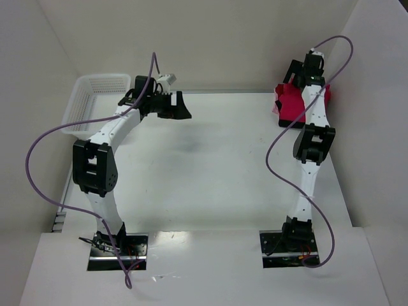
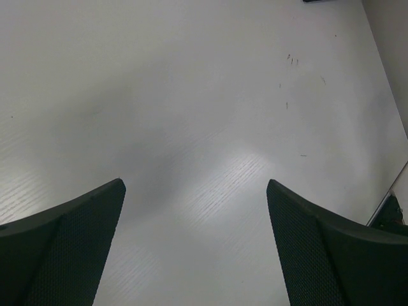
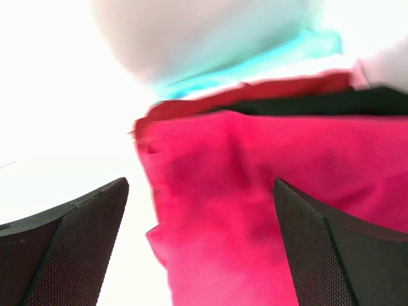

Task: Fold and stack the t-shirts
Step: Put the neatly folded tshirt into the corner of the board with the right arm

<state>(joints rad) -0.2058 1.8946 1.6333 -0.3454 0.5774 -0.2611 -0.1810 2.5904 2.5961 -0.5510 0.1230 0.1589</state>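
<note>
T-shirts are seen piled at the table's far right corner, red uppermost, under the right hand, spread wide and empty; a pick seems pending, while the left hand is held open over bare table.

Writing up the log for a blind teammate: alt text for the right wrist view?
A red shirt fills the view between the open right gripper fingers, which hover over it. Darker, teal and pale cloth edges show behind it; the background is overexposed white.
</note>
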